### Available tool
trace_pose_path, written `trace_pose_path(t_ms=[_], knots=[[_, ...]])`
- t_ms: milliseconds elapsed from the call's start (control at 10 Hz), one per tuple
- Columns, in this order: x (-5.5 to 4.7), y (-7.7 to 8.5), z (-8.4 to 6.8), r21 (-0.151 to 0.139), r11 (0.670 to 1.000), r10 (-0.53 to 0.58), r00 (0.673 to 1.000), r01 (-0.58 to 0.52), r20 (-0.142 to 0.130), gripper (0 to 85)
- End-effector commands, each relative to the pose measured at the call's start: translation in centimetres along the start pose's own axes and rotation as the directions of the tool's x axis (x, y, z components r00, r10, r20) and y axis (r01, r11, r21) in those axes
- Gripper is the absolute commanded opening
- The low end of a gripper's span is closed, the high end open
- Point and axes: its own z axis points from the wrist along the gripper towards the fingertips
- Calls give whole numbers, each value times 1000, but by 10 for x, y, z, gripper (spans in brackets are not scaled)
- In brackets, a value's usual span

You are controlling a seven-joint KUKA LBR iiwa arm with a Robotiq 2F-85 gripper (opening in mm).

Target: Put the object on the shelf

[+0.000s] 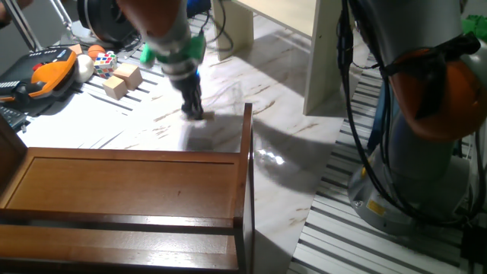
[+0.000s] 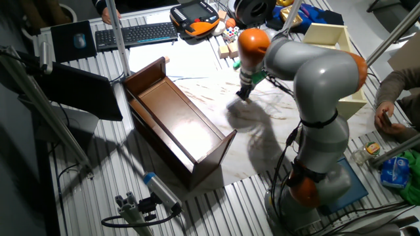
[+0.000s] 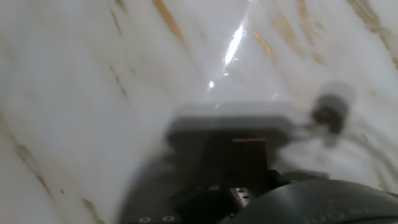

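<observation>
Two shelf units in frame, only one matters. Left to right in one fixed view: clutter at far left, an orange pendant, a multicoloured puzzle cube and two light wooden cubes, all well apart from the work area. Low foreground: dark brown unit lying on the marble tabletop, not the target.

Mid-frame: gripper is a little above the marble, fingers pointing at the surface just beyond the brown unit's upright edge. The object shows in the hand view as a small tan-brown piece sitting between the dark fingers, so the pincer looks closed onto it; blur is heavy, so that's a judgement, not certain. In the fixed views the slab itself is too small and hidden to make out.

Right: cream shelf, thick pale uprights, well apart from the gripper, behind it. The arm's grey base stands at far right.

Judgement: the wrist is vertical because the slab is thin and flat, so it has to be pinched from above. Next comes a carry to the cream shelf. Risk: the thin slab slipping or tilting in the grip.
</observation>
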Motion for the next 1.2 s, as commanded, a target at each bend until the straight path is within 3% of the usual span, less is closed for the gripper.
trace_pose_path(t_ms=[0, 200, 500, 800, 1000, 1100], knots=[[14, -28, -29, -14, 999, 34, 999, -34, 0, 0], [21, -31, -35, -12, 998, 57, 998, -57, 6, 0], [22, -25, -39, -3, 998, 66, 998, -66, -13, 0], [21, -23, -37, -34, 988, 150, 989, -150, -16, 0], [21, -23, -37, -43, 971, 237, 971, -237, 9, 0], [21, -23, -37, -8, 964, 266, 963, -266, 49, 0]])
